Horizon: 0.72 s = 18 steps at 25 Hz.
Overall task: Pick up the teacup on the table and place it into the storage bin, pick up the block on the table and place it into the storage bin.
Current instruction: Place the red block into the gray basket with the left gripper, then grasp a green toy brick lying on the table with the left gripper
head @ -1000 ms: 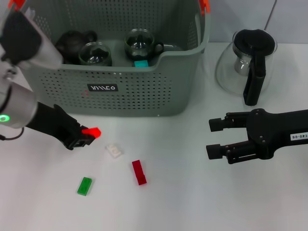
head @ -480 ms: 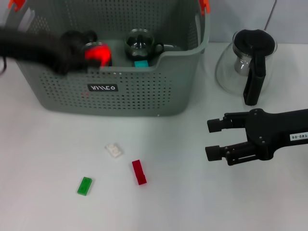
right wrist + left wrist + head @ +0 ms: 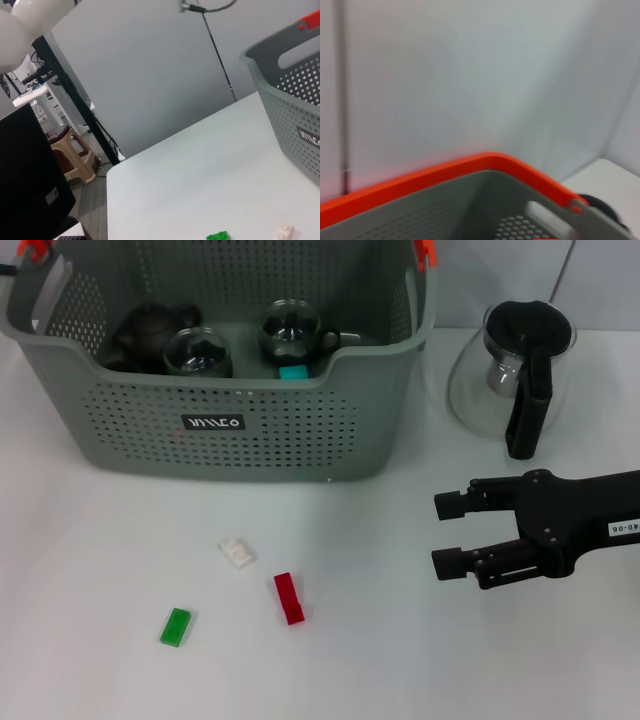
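The storage bin (image 3: 250,430) stands at the back left of the table. Inside it are two glass teacups (image 3: 197,350) (image 3: 290,330), a black teapot (image 3: 150,325) and a teal block (image 3: 292,371). On the table in front of the bin lie a white block (image 3: 236,553), a red block (image 3: 289,598) and a green block (image 3: 176,626). My right gripper (image 3: 447,533) hovers open and empty over the table's right side. My left gripper is out of the head view. Its wrist view shows the storage bin's orange-clipped rim (image 3: 470,167) from close up and the wall behind.
A glass coffee pot with a black lid and handle (image 3: 515,375) stands at the back right, just behind my right arm. The right wrist view shows the storage bin (image 3: 295,100), the green block (image 3: 217,235), the white block (image 3: 285,231) and the table's far edge.
My left arm lifted an orange-red block from the table to above the bin, then left the head view. That block no longer shows. The right gripper has barely shifted.
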Available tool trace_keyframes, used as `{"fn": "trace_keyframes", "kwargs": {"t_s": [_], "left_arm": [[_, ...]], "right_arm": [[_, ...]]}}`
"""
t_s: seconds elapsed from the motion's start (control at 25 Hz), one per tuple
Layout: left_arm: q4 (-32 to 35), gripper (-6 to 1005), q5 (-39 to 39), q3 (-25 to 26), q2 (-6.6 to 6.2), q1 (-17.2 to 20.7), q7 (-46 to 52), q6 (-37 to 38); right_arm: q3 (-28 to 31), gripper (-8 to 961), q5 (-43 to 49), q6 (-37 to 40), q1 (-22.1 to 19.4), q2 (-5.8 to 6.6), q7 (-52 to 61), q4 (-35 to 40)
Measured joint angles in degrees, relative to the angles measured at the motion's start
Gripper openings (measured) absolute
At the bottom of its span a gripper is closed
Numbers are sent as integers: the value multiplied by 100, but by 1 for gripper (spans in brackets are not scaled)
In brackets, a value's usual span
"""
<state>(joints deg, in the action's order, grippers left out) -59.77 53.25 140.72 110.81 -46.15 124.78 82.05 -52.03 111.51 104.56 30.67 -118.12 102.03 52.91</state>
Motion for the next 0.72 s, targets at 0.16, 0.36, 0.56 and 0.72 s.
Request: {"fn": "trace_keyframes", "kwargs": {"t_s": [0.16, 0.36, 0.56, 0.72], "left_arm": [[491, 210, -3, -18, -78, -84, -18, -461], [382, 212, -16, -22, 34, 15, 11, -614], [320, 312, -21, -23, 36, 64, 72, -559], [-111, 412, 6, 13, 83, 224, 118, -265]], "right_arm": [[0, 900, 3, 3, -7, 5, 7, 0], [0, 900, 3, 4, -20, 11, 15, 0], [-1, 900, 3, 14, -24, 9, 14, 0], [-8, 900, 3, 23, -26, -3, 5, 0]]}}
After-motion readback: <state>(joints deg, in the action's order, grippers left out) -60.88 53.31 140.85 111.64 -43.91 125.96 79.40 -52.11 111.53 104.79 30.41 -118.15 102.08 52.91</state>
